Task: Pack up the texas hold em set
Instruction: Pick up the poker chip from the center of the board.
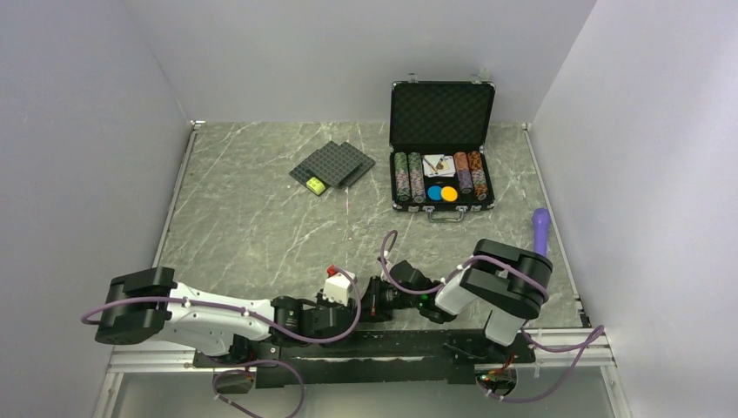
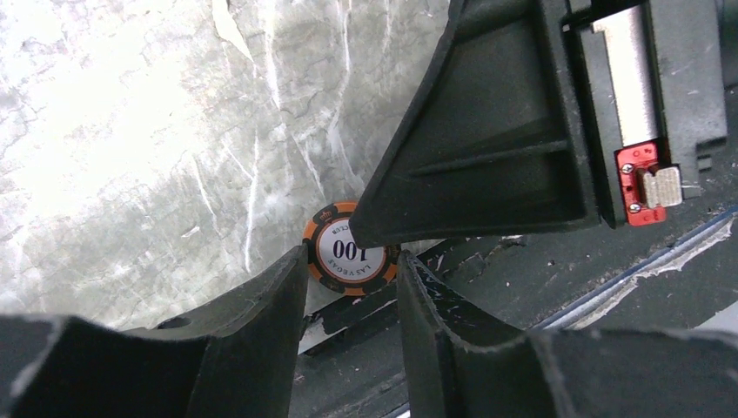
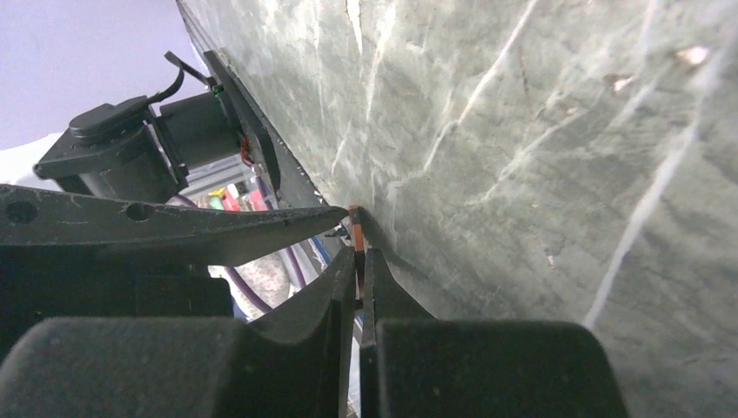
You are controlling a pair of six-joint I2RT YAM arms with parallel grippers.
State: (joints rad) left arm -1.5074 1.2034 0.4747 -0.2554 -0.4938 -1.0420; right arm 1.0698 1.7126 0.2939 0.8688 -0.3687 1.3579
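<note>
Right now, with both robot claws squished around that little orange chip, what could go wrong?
1. The right gripper pinches the orange chip only with its fingertips, so it might slip out and drop.
2. The left gripper flanks the same chip closely, so the two grippers could bump when they part.
3. The briefcase stands at the far side of the table, a long carry for such a thin grip.
</note>
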